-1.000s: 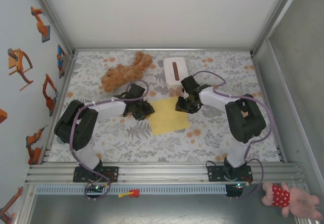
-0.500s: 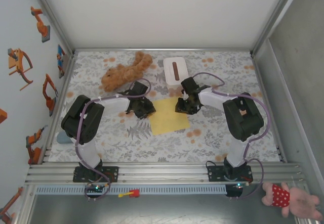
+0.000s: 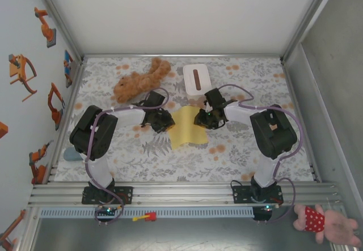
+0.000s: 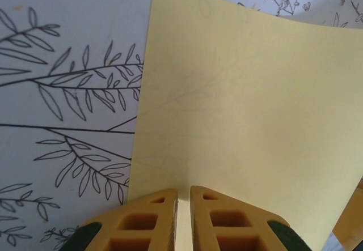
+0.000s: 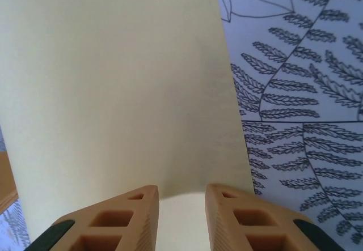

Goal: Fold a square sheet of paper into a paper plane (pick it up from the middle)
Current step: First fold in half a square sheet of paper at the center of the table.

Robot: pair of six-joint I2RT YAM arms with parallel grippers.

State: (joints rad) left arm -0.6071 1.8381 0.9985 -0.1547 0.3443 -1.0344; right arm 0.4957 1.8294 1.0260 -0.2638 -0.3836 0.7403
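Observation:
The square sheet of paper [image 3: 186, 130] lies pale yellow on the flowered table between my two grippers, bowed upward rather than flat. My left gripper [image 3: 165, 122] sits at its left edge. In the left wrist view its jaws [image 4: 183, 190] stand almost together, with the edge of the sheet [image 4: 244, 92] running into the thin slit between them. My right gripper [image 3: 202, 118] is at the sheet's right edge. In the right wrist view its jaws [image 5: 181, 190] stand apart, and a hump of the sheet [image 5: 113, 81] rises between the fingers.
A white box with a brown slot [image 3: 196, 79] stands just behind the right gripper. A brown plush toy [image 3: 139, 81] lies at the back left, behind the left arm. Metal frame rails bound the table on both sides.
The left jaws have narrowed onto the sheet's edge. The right gripper has slid left, and the sheet has buckled upward and looks narrower from above.

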